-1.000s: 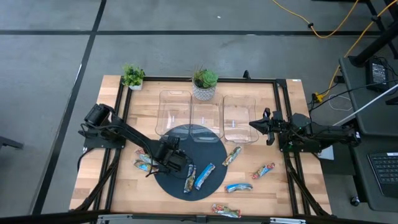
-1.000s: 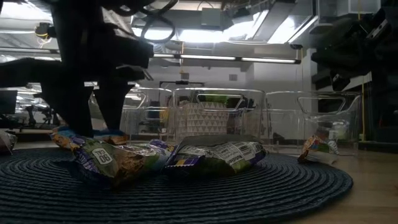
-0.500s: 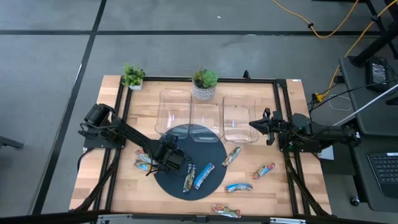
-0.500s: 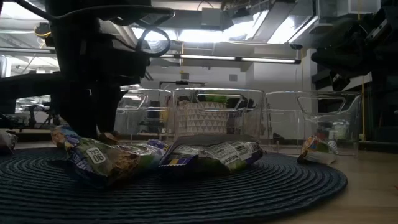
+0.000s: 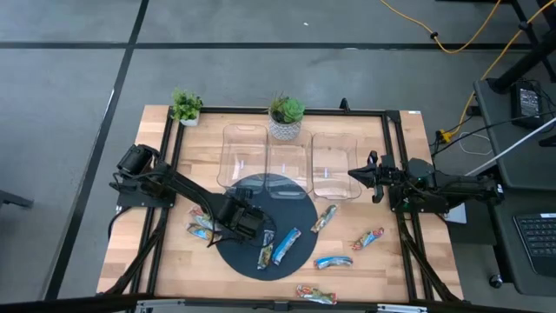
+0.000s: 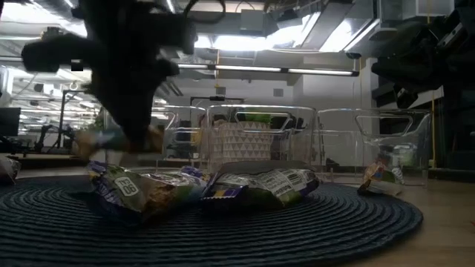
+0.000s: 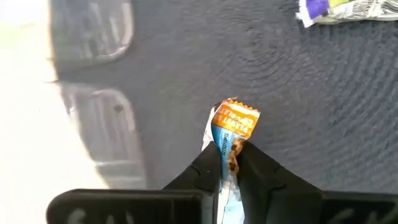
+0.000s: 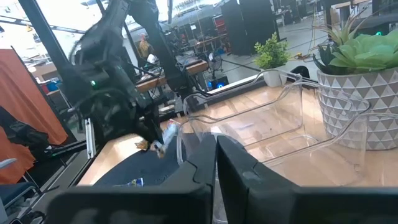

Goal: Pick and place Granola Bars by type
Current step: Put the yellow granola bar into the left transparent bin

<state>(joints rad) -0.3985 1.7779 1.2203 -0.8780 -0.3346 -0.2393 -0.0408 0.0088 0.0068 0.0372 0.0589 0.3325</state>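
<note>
nearest to the low camera, at the bottom of the frame, two granola bars (image 6: 200, 190) lie side by side and touching on the dark round mat (image 6: 319, 230). just above them, in the upper left of that frame, the left gripper (image 6: 133, 137) hangs clear of the mat with its fingers pinched on a light blue and orange bar (image 7: 231, 134); in the left wrist view the bar stands up between the two dark fingers (image 7: 264, 174), and its orange end points away over the mat. in the high view this gripper (image 5: 254, 228) is at the lower left of centre, over the left part of the mat (image 5: 295, 204).

more bars lie to the right on the wood table (image 5: 434, 261): one blue bar (image 5: 333, 262), one reddish bar (image 5: 368, 237), and one at the bottom edge (image 5: 314, 295).

farther back stand three clear bins (image 5: 291, 161), then two potted plants (image 5: 286, 116) at the top of the table.

the right gripper (image 5: 356, 174) waits at the right side, beside the right bin, with its fingers pressed together and nothing between them.
</note>
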